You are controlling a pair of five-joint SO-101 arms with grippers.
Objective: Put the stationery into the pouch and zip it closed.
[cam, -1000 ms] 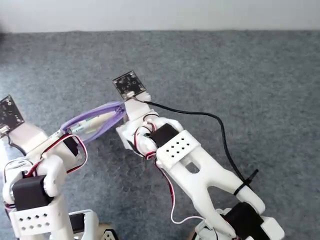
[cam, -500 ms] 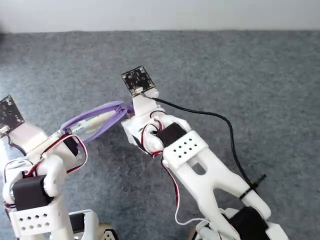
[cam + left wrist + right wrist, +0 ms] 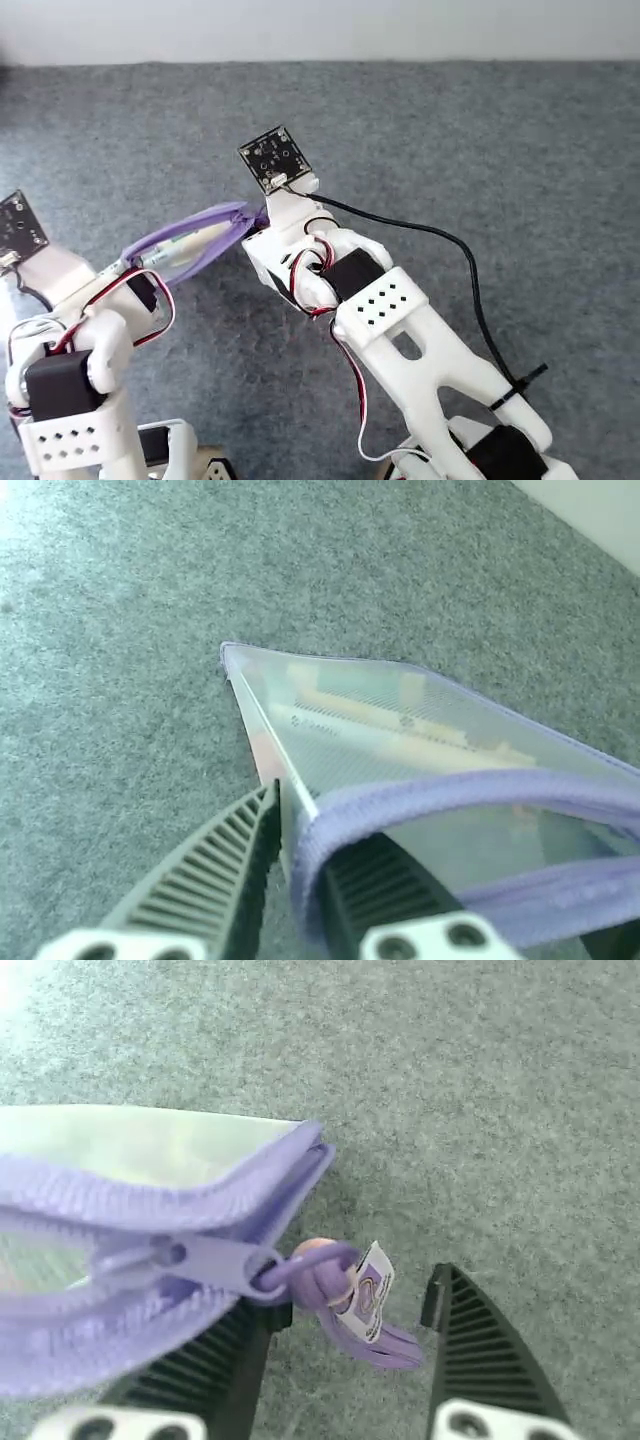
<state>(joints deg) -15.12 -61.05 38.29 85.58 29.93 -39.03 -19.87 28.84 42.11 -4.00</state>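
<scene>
We see the pouch (image 3: 400,740) as clear, faintly gridded plastic film with a slight sheen, edged in woven lilac cloth tape (image 3: 130,1195). Its zip slider (image 3: 200,1258) looks like smooth matt plastic, carrying a knotted cord (image 3: 320,1278) and a small glossy tag (image 3: 368,1292). The fingers of the left gripper (image 3: 300,825) and right gripper (image 3: 345,1320) look to us like dark, matt, ribbed plastic on smooth white plastic arms (image 3: 420,340), and the grey table cover (image 3: 520,150) is rough, fuzzy, carpet-like cloth.
</scene>
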